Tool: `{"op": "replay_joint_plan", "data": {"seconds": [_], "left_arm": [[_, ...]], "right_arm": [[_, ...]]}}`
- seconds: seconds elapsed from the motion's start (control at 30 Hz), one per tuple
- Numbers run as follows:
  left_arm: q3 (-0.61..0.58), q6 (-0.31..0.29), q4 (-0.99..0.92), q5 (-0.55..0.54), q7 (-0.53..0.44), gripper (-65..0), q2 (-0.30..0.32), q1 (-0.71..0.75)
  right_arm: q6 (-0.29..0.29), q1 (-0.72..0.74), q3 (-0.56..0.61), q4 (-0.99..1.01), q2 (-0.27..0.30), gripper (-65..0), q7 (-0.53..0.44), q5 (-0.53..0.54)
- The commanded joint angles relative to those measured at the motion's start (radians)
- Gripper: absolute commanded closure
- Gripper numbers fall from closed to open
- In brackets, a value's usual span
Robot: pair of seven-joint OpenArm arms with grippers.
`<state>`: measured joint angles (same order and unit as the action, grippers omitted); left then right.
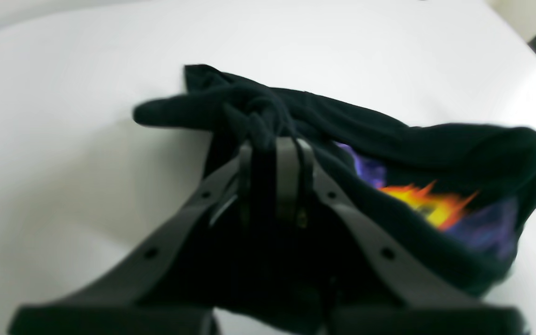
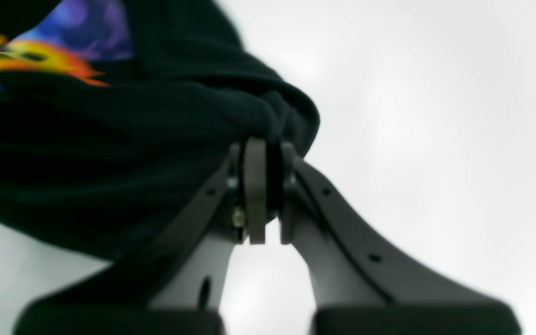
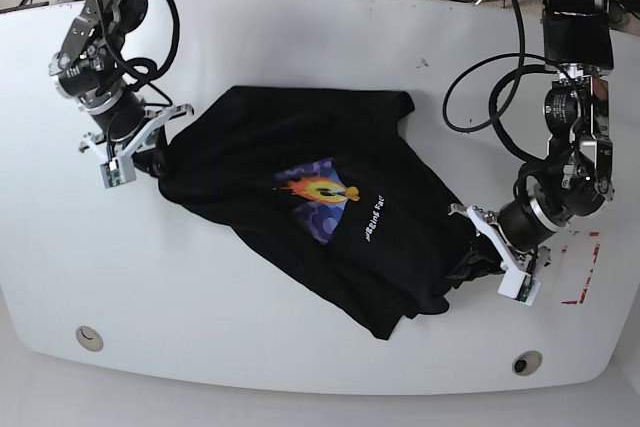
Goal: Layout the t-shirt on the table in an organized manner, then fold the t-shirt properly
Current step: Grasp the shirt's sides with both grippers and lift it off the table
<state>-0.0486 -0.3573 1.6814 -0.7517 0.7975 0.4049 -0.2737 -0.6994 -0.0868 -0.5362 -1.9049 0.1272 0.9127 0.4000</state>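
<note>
The black t-shirt (image 3: 300, 182) is held up between my grippers over the middle of the white table (image 3: 300, 27), its sun-face print (image 3: 322, 190) facing up. My left gripper (image 3: 478, 247) is at the shirt's right edge and is shut on a bunch of black cloth; the left wrist view shows the pinched fold (image 1: 268, 125) between the left gripper's (image 1: 277, 144) jaws. My right gripper (image 3: 160, 142) is at the shirt's left edge and is shut on the cloth there; the right wrist view shows the right gripper (image 2: 268, 149) pinching a fold (image 2: 268, 111).
Red tape marks (image 3: 585, 267) lie at the table's right edge near my left arm. Two small round holes (image 3: 88, 337) (image 3: 526, 362) sit near the front corners. Cables (image 3: 480, 97) hang over the back right of the table.
</note>
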Motion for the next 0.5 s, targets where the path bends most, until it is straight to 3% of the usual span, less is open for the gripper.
{"op": "replay_joint_plan", "data": {"seconds": [0.0, 0.47], "left_arm": [[0.005, -0.009, 0.036, -0.032, -0.042, 0.0, 0.047, -0.068], [0.006, -0.012, 0.036, -0.033, -0.042, 0.0, 0.127, -0.318]], "right_arm": [[0.001, 0.074, -0.005, -0.025, 0.033, 0.0, -0.004, 0.017], [0.001, 0.381, 0.003, -0.009, 0.142, -0.2, 0.090, 0.017]]}}
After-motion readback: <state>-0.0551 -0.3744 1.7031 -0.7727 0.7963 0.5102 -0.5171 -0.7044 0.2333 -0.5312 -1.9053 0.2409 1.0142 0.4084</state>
